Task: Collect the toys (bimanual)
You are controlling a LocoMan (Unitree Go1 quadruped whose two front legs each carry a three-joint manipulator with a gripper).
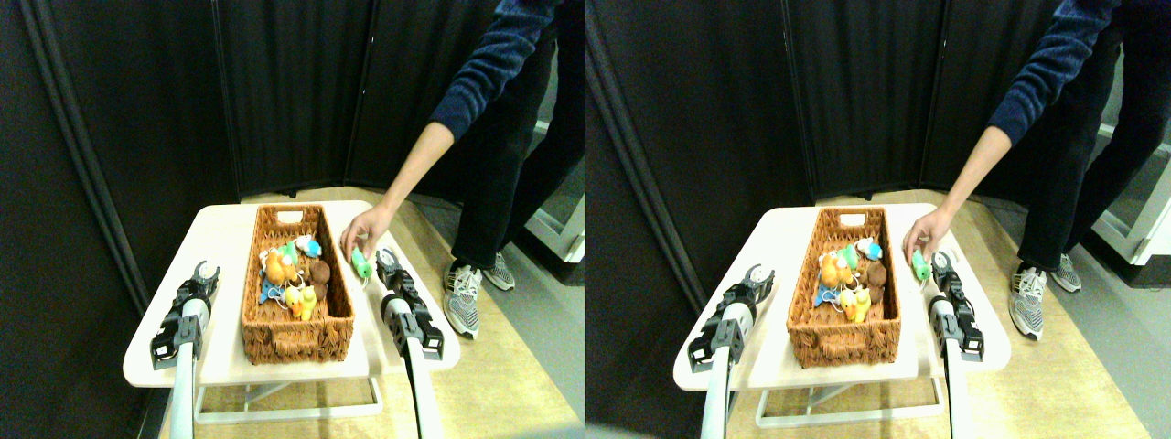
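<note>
Left end effector [205, 271] spread and empty over bare surface [220, 229] left of wicker basket [297, 334]; right end effector [386, 260] just beside green toy [361, 264], jaw state impossible to tell. Mid-reset, judging by person's hand [364, 230] setting that green toy down right of basket, other toys [293, 273] piled inside; next move likely right-side grasp once hand clears. Piled figures too small to separate, hand partly covering green toy.

Dark folding panels [293, 91] stand as the back wall, with a dark curtain [55, 155] at the left. The floor [512, 375] is pale wood. A low white table [220, 238] on a white frame stands before the panels
</note>
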